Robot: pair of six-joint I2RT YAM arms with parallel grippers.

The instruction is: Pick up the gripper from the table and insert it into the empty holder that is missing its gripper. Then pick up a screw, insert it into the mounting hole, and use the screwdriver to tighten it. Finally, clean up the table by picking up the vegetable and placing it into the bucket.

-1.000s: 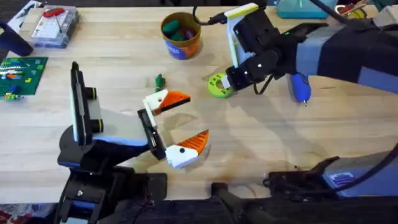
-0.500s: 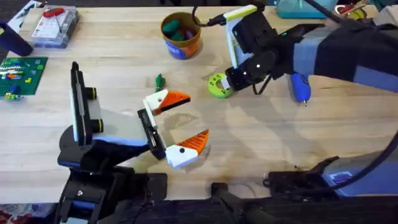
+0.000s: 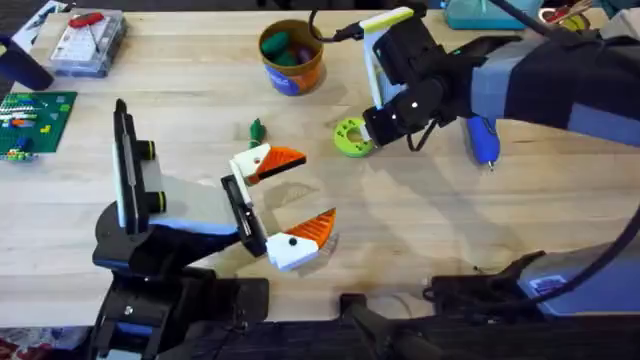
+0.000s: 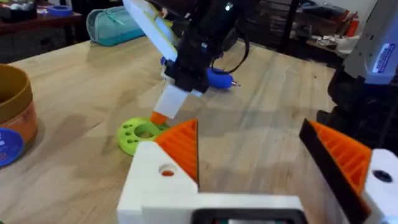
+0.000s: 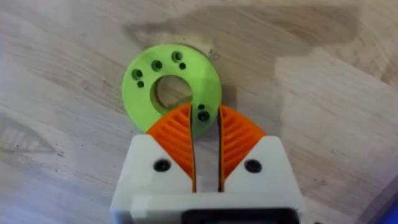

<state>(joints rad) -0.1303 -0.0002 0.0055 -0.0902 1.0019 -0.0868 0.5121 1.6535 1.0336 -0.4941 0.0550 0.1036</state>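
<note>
At the far left of the overhead view a green circuit board [image 3: 33, 122] lies at the table's [image 3: 400, 250] edge, with a clear parts box [image 3: 88, 42] beyond it. The left gripper [image 3: 290, 205] is held well above the wood near the middle, its white fingers with orange ribbed pads [image 3: 285, 158] spread wide and holding nothing. Just beyond it lies the tiny dark-green vegetable [image 3: 256, 130], apart from everything, and farther back stands the orange bucket [image 3: 291, 55] with its blue band and some coloured pieces inside. To the right, the right gripper [image 5: 204, 130] reaches down onto the lime-green disc [image 3: 349, 136]; its wrist view shows the two orange pads [image 5: 238, 137] pinched on the disc's rim, one on each side, with the disc flat on the table. Farther right, the blue screwdriver [image 3: 484, 141] lies on the wood beside the right arm, partly hidden by it.
</note>
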